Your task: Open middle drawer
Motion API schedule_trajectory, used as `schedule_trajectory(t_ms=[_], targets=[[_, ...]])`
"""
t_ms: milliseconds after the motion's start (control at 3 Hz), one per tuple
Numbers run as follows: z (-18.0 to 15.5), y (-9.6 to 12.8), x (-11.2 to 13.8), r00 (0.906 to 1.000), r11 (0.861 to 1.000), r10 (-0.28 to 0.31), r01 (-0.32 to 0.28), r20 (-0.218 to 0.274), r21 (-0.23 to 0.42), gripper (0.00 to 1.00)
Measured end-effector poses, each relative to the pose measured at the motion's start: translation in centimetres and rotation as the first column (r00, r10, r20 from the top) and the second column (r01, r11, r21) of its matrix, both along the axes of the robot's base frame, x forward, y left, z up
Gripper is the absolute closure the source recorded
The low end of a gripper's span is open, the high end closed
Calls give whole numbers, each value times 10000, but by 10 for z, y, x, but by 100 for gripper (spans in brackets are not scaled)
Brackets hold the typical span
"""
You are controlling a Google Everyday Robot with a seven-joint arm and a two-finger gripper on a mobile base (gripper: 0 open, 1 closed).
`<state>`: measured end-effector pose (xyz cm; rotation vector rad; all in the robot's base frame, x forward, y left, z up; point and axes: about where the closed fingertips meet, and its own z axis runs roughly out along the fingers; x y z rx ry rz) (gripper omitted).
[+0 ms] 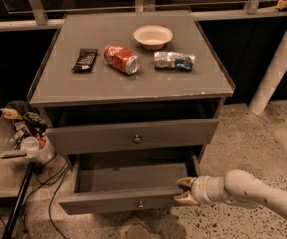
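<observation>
The middle drawer [118, 199] is the pulled-out grey drawer low on the cabinet. It has a small round knob [140, 204] at the centre of its front, and its shallow grey box shows empty. My gripper [184, 191] comes in from the right on a white arm [253, 190]. It sits at the right end of this drawer's front panel, with one yellowish fingertip [186, 183] above the panel's edge and the other below it. The drawer above [133, 136] has its own knob and stands slightly out.
On the cabinet top [83, 86] lie a black wrapper [85, 59], a red can [120, 58] on its side, a white bowl [153, 36] and a crushed bottle [175, 60]. A bin of clutter [20, 132] and cables are at the left. A white post [278, 59] stands at the right.
</observation>
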<state>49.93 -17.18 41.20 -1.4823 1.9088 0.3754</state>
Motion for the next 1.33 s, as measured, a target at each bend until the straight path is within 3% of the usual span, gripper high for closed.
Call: schedule_trajectory(t_ms=[333,667,1333], targets=[[1,0,0,10000,10000,0,0,0,0,100],[-1,-4,-16,9999,9999,-147,147,-56,66,100],[1,-3,-16,9999,9999,-146,146,-56,67,58]])
